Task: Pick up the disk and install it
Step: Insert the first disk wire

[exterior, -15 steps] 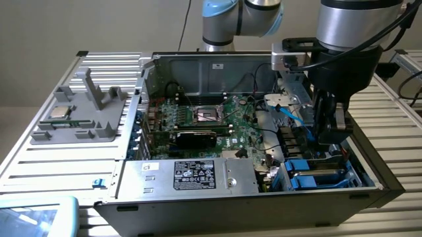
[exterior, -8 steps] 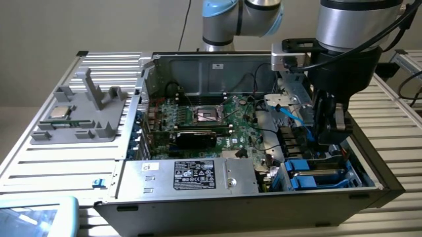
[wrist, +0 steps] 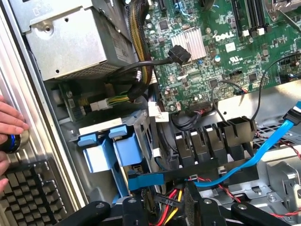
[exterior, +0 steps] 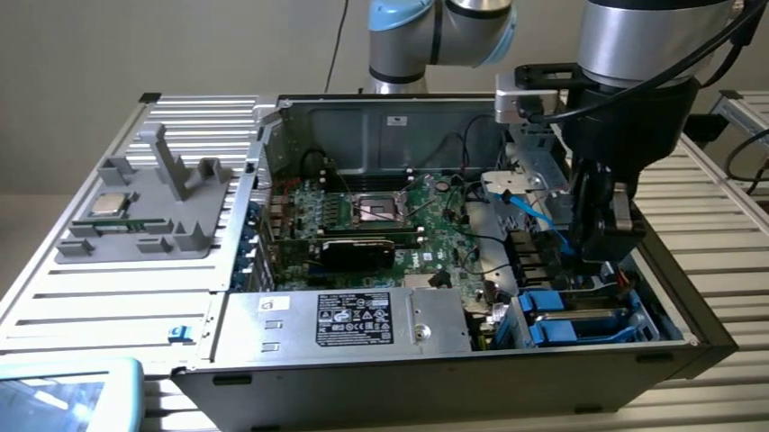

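My gripper hangs low inside the open computer case, over the drive bay at the exterior view's right. In the wrist view its two black fingers stand apart around my gripper, with red and yellow wires showing between them. Two bright blue carriers stand side by side in the bay, also seen as blue carriers just below the gripper. The disk's silver face and white label are hidden, so I cannot tell which carrier holds it.
The silver power supply fills the case's front, with the motherboard behind it. A blue SATA cable crosses near the gripper. A person's hand rests beside a keyboard. A grey fixture carries a CPU chip.
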Controlling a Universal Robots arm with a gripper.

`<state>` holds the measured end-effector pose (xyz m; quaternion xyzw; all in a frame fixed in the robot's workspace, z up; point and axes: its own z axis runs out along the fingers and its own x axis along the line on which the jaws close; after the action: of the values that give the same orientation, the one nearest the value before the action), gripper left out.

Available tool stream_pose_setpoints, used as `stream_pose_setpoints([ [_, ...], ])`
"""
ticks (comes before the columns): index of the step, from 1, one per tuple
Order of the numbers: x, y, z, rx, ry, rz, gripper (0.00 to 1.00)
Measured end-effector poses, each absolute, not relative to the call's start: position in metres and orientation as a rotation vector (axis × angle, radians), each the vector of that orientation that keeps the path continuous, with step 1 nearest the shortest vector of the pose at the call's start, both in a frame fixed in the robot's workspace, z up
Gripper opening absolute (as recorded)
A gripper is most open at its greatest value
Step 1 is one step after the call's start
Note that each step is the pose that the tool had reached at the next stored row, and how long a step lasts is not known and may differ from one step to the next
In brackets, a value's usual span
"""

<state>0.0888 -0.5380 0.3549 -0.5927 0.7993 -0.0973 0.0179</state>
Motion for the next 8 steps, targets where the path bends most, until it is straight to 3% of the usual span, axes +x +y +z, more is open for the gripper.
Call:
stream_pose_setpoints([
  [8, 0.096, -0.538, 0.383, -1.841, 2.482, -0.302, 0.44],
])
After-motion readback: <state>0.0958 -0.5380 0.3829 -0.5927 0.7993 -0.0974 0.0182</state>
